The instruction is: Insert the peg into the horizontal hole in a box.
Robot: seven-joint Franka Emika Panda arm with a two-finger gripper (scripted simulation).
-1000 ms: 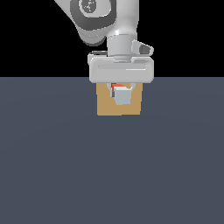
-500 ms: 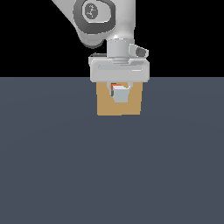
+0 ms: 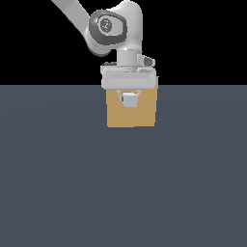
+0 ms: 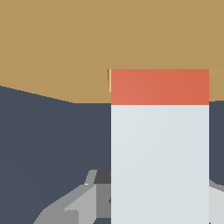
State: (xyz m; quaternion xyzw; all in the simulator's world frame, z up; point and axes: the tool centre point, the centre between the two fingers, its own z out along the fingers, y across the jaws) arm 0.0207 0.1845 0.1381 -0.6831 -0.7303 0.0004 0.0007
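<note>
The tan box (image 3: 131, 115) stands on the dark floor, and the wrist view shows its face (image 4: 57, 43) close up. My gripper (image 3: 129, 99) hangs right in front of the box's upper face, shut on the peg (image 3: 129, 101). In the exterior view I see the peg end-on, grey with a thin orange strip above it. The wrist view shows its pale grey shaft (image 4: 159, 162) with the red-orange end (image 4: 159, 86) up against the box face. A thin orange-tan sliver of the hole (image 4: 109, 81) shows beside the red tip. One grey finger (image 4: 72, 205) sits beside the shaft.
The dark blue-grey floor (image 3: 58, 183) spreads around the box. The white arm (image 3: 113, 29) reaches down from above, at the exterior view's left of centre. Nothing else stands in view.
The gripper has shifted slightly toward the exterior view's left and away from the camera toward the box. The peg's visible end looks smaller and less orange shows.
</note>
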